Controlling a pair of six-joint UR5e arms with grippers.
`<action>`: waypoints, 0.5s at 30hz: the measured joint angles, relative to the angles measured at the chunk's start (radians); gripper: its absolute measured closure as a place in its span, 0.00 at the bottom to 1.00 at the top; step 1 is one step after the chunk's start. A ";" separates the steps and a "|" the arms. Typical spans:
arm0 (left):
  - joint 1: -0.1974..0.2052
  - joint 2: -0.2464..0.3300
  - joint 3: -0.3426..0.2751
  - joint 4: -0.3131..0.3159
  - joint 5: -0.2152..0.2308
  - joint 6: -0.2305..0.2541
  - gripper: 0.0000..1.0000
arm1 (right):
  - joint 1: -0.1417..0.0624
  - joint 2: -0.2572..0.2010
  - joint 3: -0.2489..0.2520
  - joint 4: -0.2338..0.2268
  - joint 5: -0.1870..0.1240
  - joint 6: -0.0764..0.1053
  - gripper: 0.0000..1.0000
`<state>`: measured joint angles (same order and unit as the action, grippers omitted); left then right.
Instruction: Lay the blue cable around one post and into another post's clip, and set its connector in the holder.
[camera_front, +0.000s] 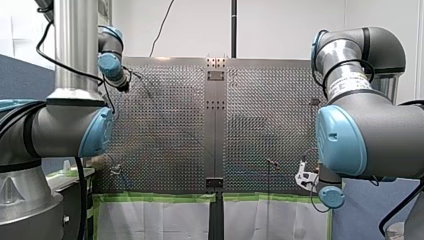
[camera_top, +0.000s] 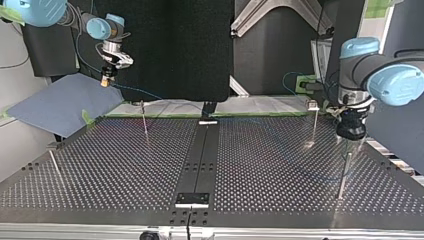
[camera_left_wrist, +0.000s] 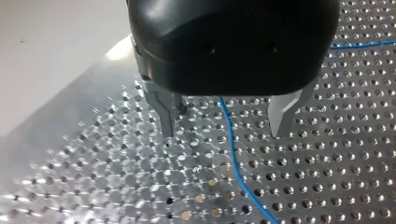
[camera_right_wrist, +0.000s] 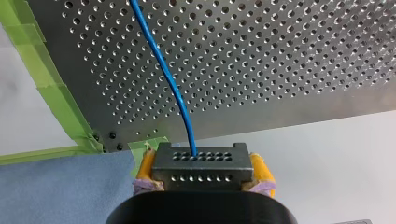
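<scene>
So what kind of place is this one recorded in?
Most likely a robotics lab test cell: my left arm and my right arm flank a perforated metal table fitted with thin posts, its edge marked with green tape, and a blue cable runs across it.

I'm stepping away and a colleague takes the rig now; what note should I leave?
My right claw: shut on the connector, held off the table, near the blue cloth.
My left claw: open, low over the table, blue cable lying between its fingers, not gripped.
Done: connector in hand, cable around one post.
Left: cable into another's clip, connector into the holder.
</scene>
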<state>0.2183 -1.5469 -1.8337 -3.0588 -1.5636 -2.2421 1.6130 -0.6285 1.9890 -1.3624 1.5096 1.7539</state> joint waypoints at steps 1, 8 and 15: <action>0.001 0.008 -0.002 -0.007 -0.008 0.007 0.00 | 0.000 0.000 0.000 0.000 0.000 0.000 1.00; 0.014 0.074 -0.002 -0.072 -0.072 0.070 0.00 | 0.000 0.000 0.000 0.000 0.000 0.002 1.00; 0.020 0.137 0.047 -0.134 -0.107 0.133 0.00 | 0.004 0.000 -0.001 0.000 0.000 0.003 1.00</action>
<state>0.2380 -1.4099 -1.7866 -3.1932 -1.6707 -2.1095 1.6166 -0.6287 1.9884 -1.3624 1.5096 1.7573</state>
